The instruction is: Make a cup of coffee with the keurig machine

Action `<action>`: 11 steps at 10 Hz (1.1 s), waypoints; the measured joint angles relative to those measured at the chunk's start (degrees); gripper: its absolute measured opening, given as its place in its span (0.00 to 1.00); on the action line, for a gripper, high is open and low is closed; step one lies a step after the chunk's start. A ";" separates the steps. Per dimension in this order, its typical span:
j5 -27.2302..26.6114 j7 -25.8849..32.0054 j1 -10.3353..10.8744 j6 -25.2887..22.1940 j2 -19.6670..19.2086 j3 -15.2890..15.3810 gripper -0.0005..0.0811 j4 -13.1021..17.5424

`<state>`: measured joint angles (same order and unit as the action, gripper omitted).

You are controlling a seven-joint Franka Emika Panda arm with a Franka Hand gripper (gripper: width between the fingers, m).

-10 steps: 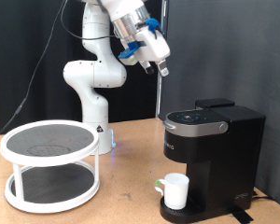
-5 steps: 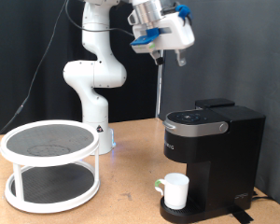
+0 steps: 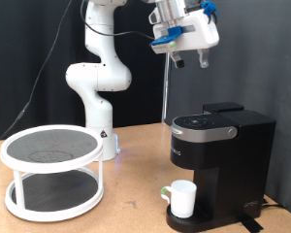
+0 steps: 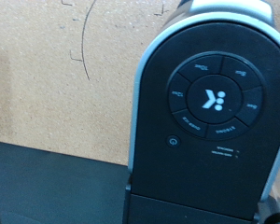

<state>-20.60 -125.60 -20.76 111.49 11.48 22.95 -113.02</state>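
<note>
The black keurig machine stands at the exterior view's right with its lid shut. The white cup sits on its round drip base under the brew head. My gripper hangs high above the machine, well clear of its lid, with nothing showing between its fingers. The wrist view looks straight down on the machine's lid with its ring of buttons; the gripper's fingertips just show at the bottom corners there.
A white two-tier round rack stands on the wooden table at the exterior view's left. The arm's white base is behind it. A black curtain backs the scene.
The gripper has swung towards the exterior view's right and slightly up, from left of the machine to above it. The cup and machine have not moved.
</note>
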 joint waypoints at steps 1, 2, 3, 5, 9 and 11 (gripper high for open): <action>0.48 -0.41 0.01 0.95 -0.20 0.71 0.91 -0.26; 0.61 -0.59 0.01 1.51 -0.50 1.28 0.91 -0.45; 0.61 -0.60 0.01 1.75 -0.88 1.76 0.91 -0.76; 0.74 -0.64 0.01 2.67 -1.50 2.57 0.91 -1.96; 1.27 -0.30 0.01 6.30 -2.63 3.97 0.78 -5.59; 1.27 -0.01 0.01 7.65 -2.67 4.35 0.60 -7.09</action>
<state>-19.33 -125.61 -20.75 119.14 8.81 27.29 -120.11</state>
